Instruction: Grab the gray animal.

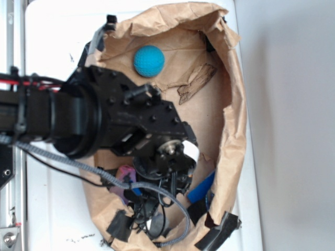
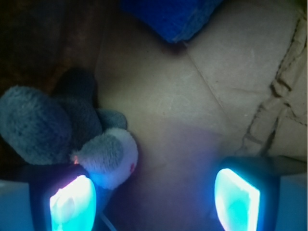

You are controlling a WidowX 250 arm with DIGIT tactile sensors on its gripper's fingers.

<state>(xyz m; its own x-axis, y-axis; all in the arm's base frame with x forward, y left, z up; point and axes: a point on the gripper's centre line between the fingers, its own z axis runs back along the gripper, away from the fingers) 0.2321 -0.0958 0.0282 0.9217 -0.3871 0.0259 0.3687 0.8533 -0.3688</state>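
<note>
The fingers [image 2: 154, 199] are standing wide apart, holding nothing. The gray animal [image 2: 72, 132] is lying off-centre, beside the left pad [image 2: 70, 204] rather than between the two. Closing now is risking pinching only an ear, or nudging the toy aside.

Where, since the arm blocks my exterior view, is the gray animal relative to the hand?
Observer: The wrist view shows the gray animal at the picture's left edge, beside one finger, not between the two.
Operator: Is the hand open?
Observer: Yes, the hand is open, with only bare brown paper in the gap.
Operator: Anything ahead?
Observer: The blue block lies farther ahead, apart from the animal.
</note>
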